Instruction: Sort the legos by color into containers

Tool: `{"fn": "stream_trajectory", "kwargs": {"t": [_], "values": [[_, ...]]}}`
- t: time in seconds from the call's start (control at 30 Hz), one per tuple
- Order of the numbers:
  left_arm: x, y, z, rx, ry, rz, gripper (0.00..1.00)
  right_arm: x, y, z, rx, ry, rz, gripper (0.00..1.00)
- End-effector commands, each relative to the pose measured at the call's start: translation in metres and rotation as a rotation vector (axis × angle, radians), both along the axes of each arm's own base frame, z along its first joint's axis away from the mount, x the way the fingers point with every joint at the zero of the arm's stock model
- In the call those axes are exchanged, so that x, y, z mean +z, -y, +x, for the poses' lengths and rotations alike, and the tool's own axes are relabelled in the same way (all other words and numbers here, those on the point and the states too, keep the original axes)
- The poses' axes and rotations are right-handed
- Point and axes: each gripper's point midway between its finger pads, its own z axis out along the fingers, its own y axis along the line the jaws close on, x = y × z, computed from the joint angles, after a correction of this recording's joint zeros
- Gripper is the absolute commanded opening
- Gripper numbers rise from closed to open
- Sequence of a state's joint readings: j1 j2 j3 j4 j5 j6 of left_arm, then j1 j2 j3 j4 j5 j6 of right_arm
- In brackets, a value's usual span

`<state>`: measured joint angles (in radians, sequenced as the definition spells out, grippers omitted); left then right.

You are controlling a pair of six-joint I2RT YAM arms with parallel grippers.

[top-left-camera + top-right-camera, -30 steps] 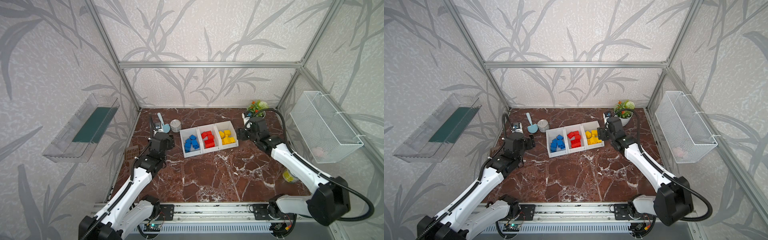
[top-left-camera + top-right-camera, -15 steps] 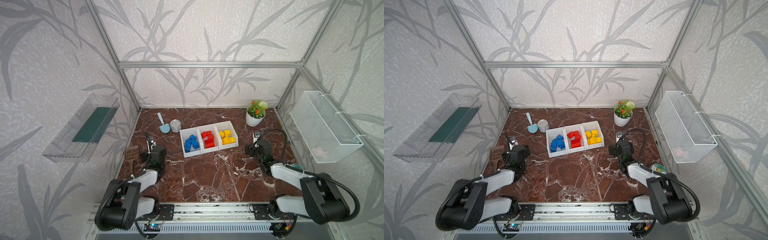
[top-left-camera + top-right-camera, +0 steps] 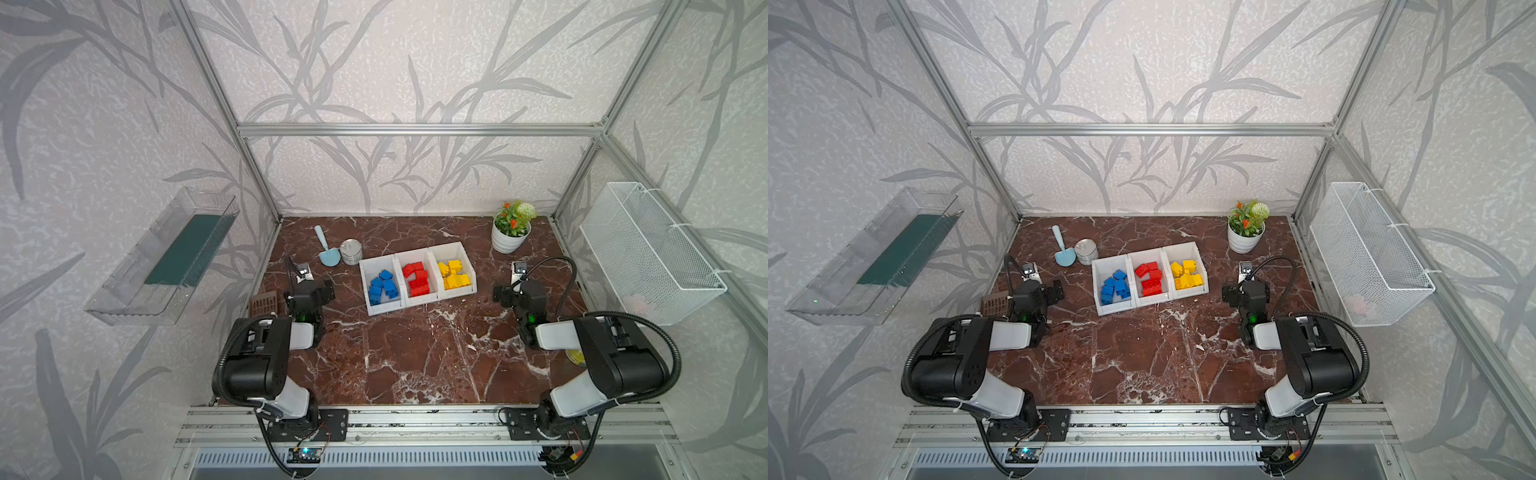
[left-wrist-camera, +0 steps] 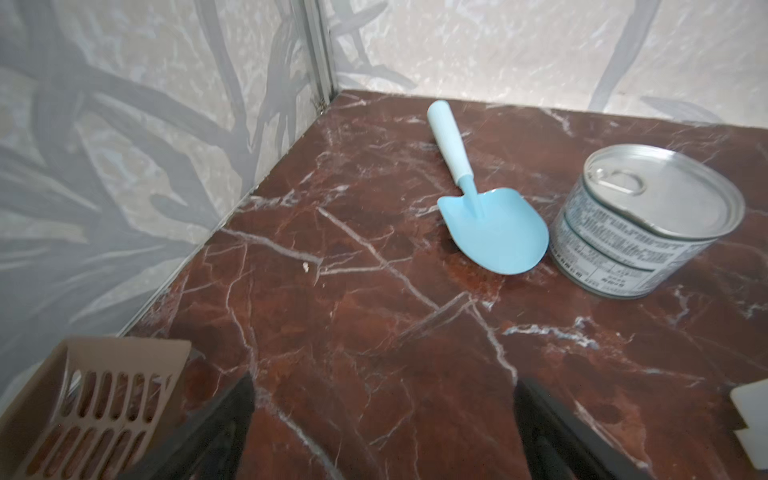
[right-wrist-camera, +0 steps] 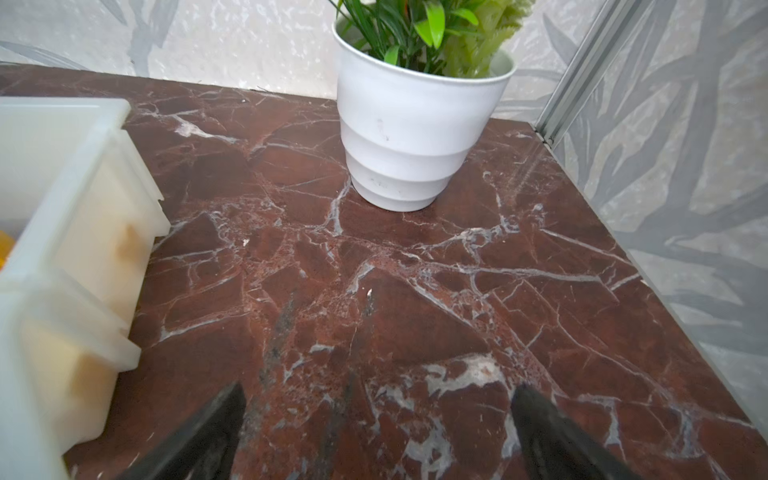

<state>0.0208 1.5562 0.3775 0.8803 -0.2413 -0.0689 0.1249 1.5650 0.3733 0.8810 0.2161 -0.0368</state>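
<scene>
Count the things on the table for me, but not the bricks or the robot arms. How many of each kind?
White bins: 3
Tin can: 1
Blue shovel: 1
Flower pot: 1
Brown slotted scoop: 1
Yellow round thing, half hidden: 1
Total: 8

Both top views overlook the tabletop (image 3: 415,353); wrist views skim it closely.

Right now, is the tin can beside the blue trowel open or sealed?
Sealed. The tin can stands upright, its lid intact with the pull tab lying flat in the left wrist view.
</scene>
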Motion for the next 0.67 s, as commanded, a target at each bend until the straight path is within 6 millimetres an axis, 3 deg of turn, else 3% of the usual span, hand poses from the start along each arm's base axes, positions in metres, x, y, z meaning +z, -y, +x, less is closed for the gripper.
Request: {"fn": "stream_trajectory", "kwargs": {"t": [0.0,0.63], "values": [[0.0104,0.0048,0.0037,-0.025,0.055,-0.008,0.99,0.013,-0.0009,0.0041,0.004,0.021,0.012,0.99],[0.0104,0.007,0.0054,-0.041,0.062,0.007,0.99,0.0133,-0.0005,0.0044,0.002,0.035,0.013,0.99]]}}
